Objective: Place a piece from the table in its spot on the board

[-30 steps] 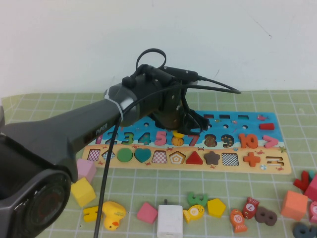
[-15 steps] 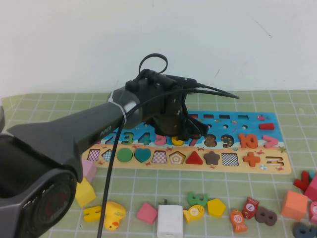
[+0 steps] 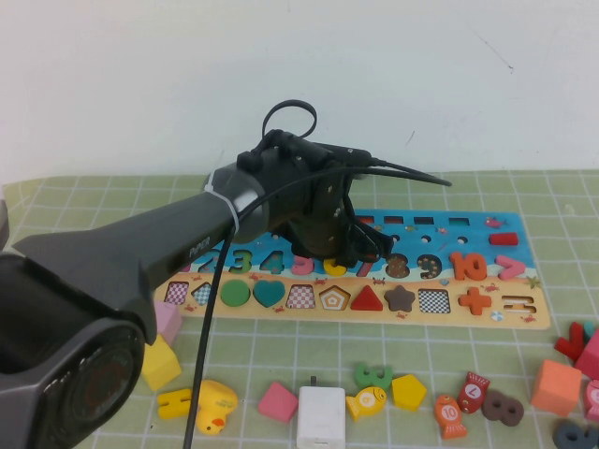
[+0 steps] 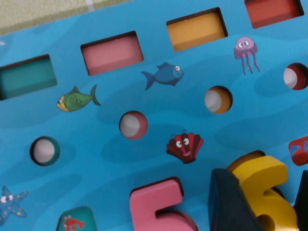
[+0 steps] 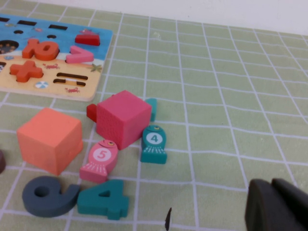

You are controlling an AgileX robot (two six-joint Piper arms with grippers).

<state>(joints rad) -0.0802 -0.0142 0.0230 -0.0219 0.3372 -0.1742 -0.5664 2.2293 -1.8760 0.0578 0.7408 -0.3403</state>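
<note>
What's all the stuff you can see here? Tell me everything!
mat: one, green checked, under everything
board: one, blue and tan, middle of mat
yellow 6: one, yellow, at the board's digit row, beside pink 5
yellow cube: one, yellow, front left
orange cube: one, orange, front right
pink cubes: two, pink, one front right, one left behind yellow cube
white block: one, white, front middle
loose small pieces: many, mixed colours, along front
left tool: one, black, over board, shut on yellow 6
right tool: one, black, over mat, far right
</note>
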